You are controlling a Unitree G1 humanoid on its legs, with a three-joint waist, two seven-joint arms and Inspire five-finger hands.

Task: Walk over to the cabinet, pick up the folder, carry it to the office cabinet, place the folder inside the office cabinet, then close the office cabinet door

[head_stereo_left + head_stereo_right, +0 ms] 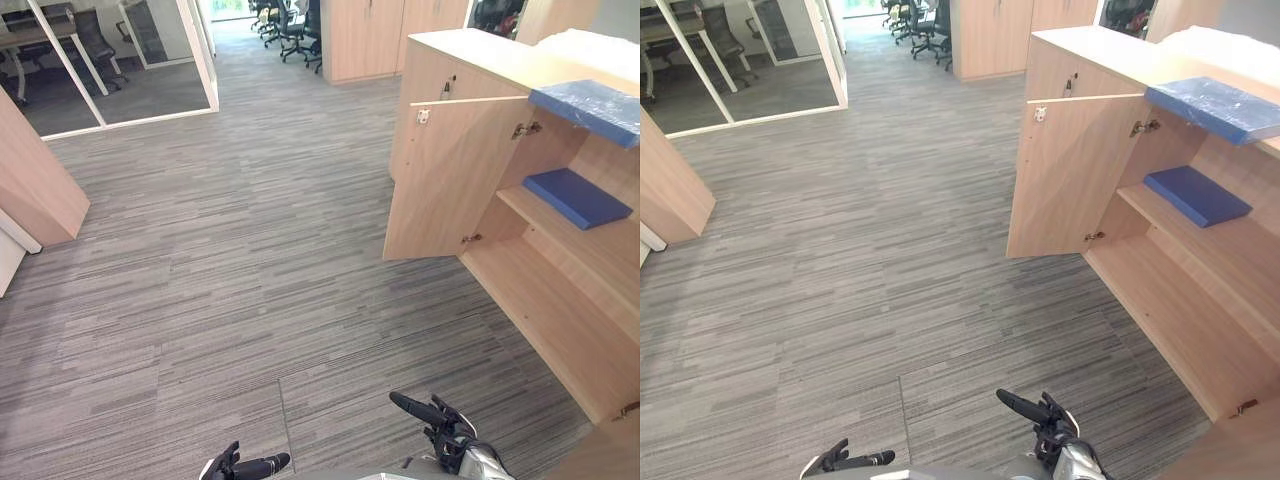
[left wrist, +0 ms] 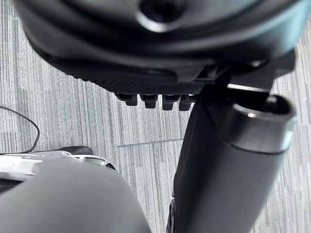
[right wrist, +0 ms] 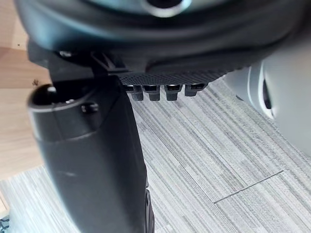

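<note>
Cabinet shelf (image 1: 604,256), blue folder (image 1: 577,197) lying on it

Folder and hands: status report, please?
Open, empty: left hand, right hand. Blue folder lying on inner shelf. Cabinet door open, not yet shut.

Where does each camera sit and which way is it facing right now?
Left eye view: head, looking down at carpet and the open office cabinet at right, blue folder on its shelf; left hand and right hand at bottom edge.
Right eye view: same scene, slightly offset.
Left wrist view: left wrist, looking along its hand at carpet.
Right wrist view: right wrist, along its hand at carpet and a wood panel.
Shared: carpet in all; cabinet in both eye views.
</note>
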